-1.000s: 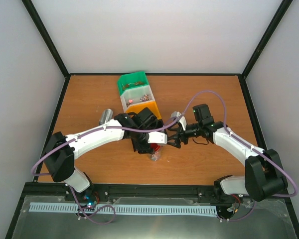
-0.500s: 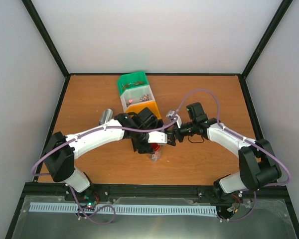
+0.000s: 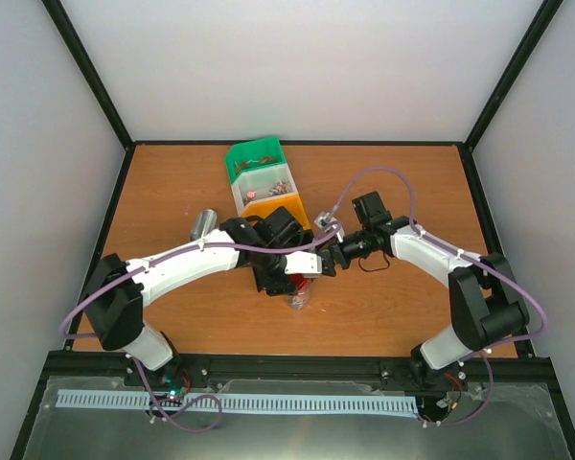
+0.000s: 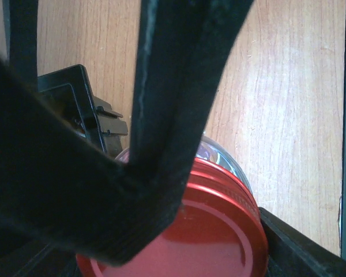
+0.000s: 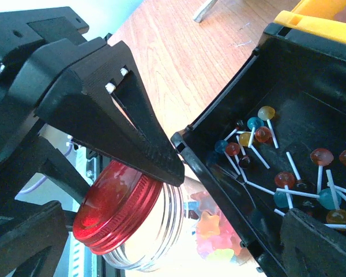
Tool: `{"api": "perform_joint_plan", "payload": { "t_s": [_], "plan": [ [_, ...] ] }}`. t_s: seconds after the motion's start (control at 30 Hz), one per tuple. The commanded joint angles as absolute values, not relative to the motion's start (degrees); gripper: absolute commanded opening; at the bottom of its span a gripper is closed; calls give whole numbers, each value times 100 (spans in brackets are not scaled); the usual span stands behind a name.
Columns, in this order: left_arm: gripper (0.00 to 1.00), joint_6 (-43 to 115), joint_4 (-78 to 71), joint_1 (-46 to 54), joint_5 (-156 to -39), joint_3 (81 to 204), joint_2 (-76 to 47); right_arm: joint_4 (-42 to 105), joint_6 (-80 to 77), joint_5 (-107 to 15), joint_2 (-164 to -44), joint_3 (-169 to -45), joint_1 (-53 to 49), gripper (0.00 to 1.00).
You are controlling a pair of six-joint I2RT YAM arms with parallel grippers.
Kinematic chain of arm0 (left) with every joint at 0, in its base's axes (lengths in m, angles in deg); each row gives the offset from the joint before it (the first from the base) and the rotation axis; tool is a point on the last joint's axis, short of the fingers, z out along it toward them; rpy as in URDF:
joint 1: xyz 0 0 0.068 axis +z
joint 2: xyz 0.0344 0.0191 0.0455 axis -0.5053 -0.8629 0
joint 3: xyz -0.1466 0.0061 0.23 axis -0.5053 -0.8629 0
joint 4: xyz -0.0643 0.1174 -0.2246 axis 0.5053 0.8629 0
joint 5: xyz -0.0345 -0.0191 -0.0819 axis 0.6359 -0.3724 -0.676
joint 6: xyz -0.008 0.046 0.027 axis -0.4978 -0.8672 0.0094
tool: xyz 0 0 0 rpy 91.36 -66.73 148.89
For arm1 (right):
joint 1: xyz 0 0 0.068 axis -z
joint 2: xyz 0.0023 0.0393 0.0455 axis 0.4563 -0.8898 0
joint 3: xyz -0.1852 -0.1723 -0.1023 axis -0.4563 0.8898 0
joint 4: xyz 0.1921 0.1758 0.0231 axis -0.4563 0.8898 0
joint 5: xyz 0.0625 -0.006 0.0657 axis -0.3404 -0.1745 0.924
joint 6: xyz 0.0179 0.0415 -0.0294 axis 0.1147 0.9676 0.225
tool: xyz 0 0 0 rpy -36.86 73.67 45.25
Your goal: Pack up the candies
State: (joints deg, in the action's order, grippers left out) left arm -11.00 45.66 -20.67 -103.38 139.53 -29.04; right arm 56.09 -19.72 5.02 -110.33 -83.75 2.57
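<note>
A clear glass jar [image 3: 298, 299] with a red lid [image 3: 306, 275] hangs tilted near the table's middle. My left gripper [image 3: 302, 270] is shut on the red lid [image 4: 207, 231], with a finger on each side. In the right wrist view the jar [image 5: 161, 231] holds star-shaped candies [image 5: 216, 231]. My right gripper [image 3: 328, 254] is open beside the jar. One finger [image 5: 132, 133] is by the lid, and the other finger [image 5: 317, 242] is past the black bin's wall. Small candies [image 3: 268, 185] lie in the white bin.
A row of bins runs from the back: green [image 3: 254, 158], white [image 3: 244, 196], orange [image 3: 292, 213] and black [image 5: 219, 150]. The black bin holds several lollipops [image 5: 259, 130]. A silver cylinder [image 3: 203, 223] lies left of the bins.
My right gripper has moved left and a little back, closing in on the jar and my left gripper. The left arm and the jar have stayed put.
</note>
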Motion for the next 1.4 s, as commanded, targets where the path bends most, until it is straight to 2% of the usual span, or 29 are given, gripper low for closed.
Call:
{"api": "perform_joint_plan", "payload": {
  "t_s": [0.0,0.27,0.57,0.83,1.13,1.23,1.37],
  "plan": [
    [72,-914,4433,-2133,-10316,14174,-2937,5863,-1897,603,-11230,-8595,169,100],
    [72,-775,4395,-2210,-10288,14230,-3018,5863,-1696,478,-11425,-8592,166,100],
    [73,-551,4499,-2219,-10213,14312,-3095,6116,-1955,405,-11478,-8597,205,90],
    [77,-489,4630,-2221,-10280,14405,-3139,6422,-2375,336,-11525,-8515,381,87],
    [86,-640,4730,-2218,-10538,14320,-2995,6463,-2643,362,-11483,-8426,403,87],
    [93,-767,4706,-2218,-10666,14198,-2844,6414,-2676,394,-11488,-8413,399,87],
    [95,-855,4639,-2216,-10825,14057,-2565,6431,-2737,382,-11491,-8393,404,87]
  ]
}}
